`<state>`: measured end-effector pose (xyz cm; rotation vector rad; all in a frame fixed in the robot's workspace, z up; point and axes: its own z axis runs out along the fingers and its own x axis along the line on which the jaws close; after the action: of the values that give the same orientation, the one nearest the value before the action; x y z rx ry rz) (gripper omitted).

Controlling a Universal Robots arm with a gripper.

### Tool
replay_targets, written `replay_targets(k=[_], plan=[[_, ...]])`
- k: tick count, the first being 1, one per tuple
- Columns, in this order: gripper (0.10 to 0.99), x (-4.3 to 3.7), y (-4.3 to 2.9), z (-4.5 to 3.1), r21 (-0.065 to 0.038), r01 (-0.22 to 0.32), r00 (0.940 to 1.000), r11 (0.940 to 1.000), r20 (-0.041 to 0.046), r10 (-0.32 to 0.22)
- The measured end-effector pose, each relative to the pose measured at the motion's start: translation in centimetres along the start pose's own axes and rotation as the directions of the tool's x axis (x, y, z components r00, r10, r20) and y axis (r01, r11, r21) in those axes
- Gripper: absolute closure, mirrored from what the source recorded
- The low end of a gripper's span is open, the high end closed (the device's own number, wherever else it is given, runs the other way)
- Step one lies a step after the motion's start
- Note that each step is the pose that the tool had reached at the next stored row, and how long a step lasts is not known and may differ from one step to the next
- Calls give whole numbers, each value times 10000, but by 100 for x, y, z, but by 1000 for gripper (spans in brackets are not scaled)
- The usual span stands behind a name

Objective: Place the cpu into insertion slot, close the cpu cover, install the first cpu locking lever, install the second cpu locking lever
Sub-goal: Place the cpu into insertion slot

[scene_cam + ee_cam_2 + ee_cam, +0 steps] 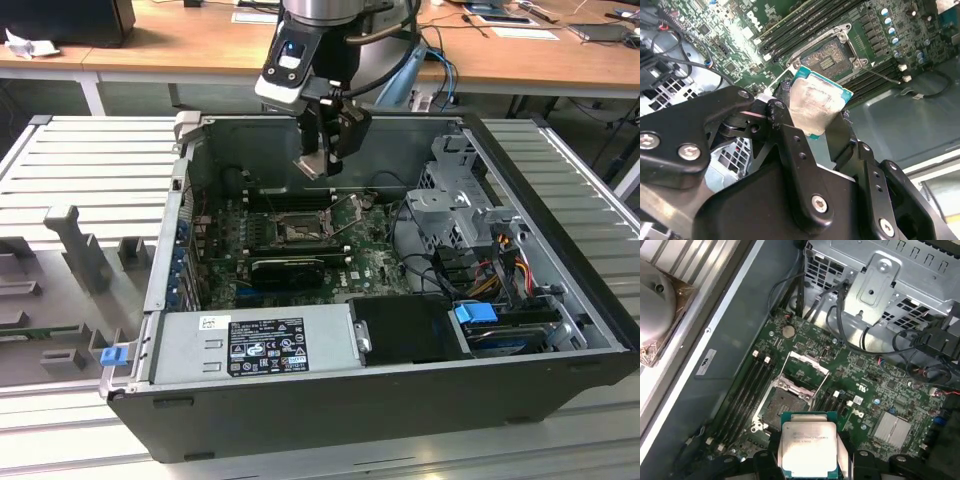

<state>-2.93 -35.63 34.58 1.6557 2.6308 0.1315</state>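
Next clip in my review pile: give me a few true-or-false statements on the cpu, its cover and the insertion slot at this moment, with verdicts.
1. The gripper is shut on the small flat square cpu with the grey metal top. True.
2. The cpu sits in the insertion slot. False: the slot is empty, and the cpu is held in the air above the board.
3. The thin square dark-silver cpu cover is closed over the slot. False: it is swung up and open.
4. The dark computer case lies open, baring the green motherboard. True.
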Motion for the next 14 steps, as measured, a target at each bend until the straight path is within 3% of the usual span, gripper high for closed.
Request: replay_targets(k=[3, 7, 11, 14], plan=[[561, 0, -1, 14, -13, -638, 9979, 9980, 57, 639], [561, 0, -3, 31, -34, -1366, 9906, 9906, 119, 1366], [561, -1, -4, 42, -53, -1949, 9807, 9808, 169, 1950], [561, -1, -5, 52, -74, -2470, 9688, 9690, 213, 2471]])
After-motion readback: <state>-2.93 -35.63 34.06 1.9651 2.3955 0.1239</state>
